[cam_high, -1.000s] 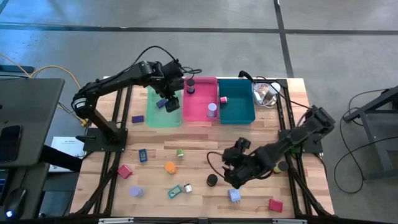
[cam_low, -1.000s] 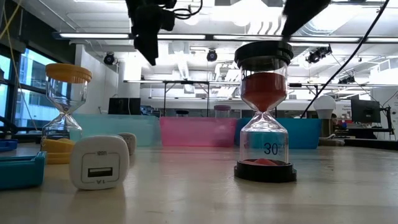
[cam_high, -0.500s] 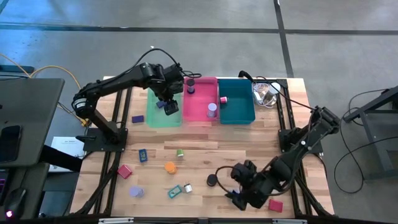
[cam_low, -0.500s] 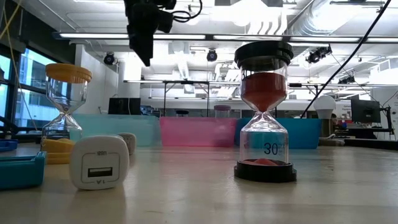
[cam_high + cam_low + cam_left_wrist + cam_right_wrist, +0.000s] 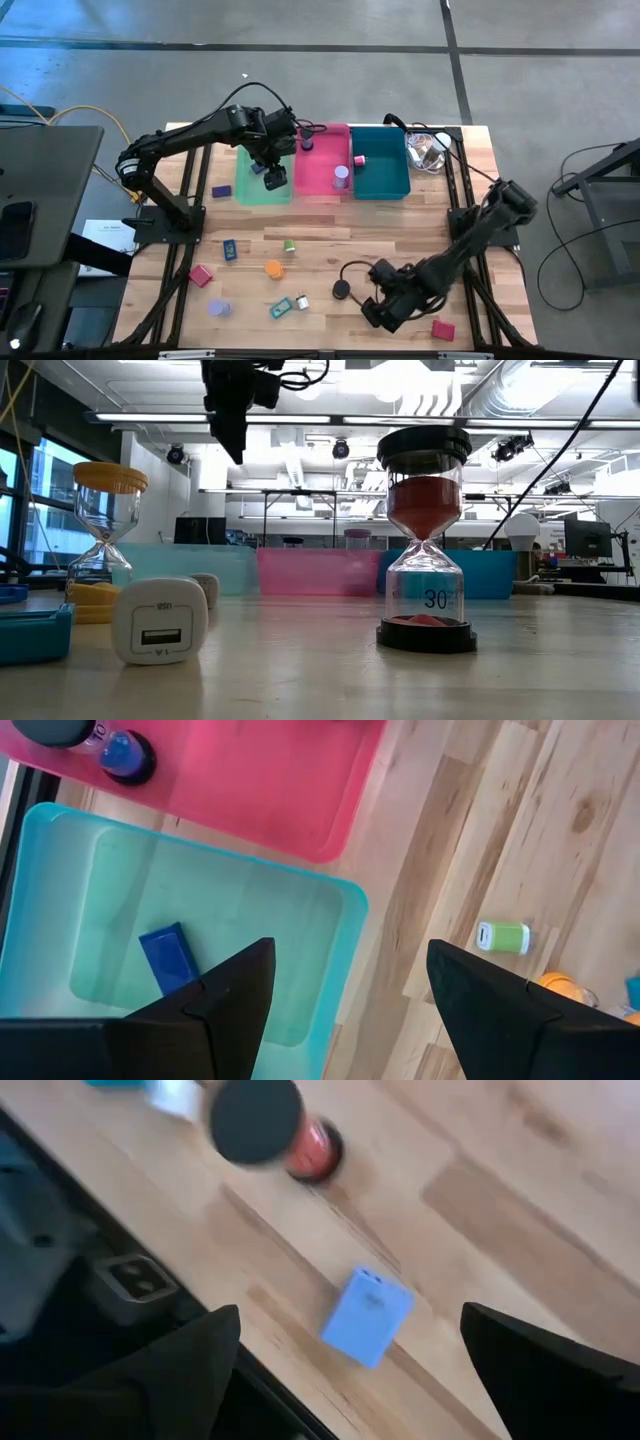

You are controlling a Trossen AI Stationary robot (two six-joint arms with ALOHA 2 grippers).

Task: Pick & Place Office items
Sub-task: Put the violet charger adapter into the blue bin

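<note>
My right gripper is open near the table's near edge. In its wrist view it hovers over a light blue block, one finger on each side and not touching it. A black-capped hourglass with red sand stands just beyond the block. My left gripper is open and empty above the right edge of the green tray. A dark blue block lies flat on that tray's floor. Several more small items lie scattered on the wood.
The pink tray holds a purple hourglass and a lavender cylinder; the teal tray holds a pink piece. A clear plastic lump lies at the far right. A red block sits beside my right gripper.
My right gripper has swept from mid-table toward the near edge and now hangs over the light blue block, hiding it in the high view. The left gripper has stayed over the green tray.
</note>
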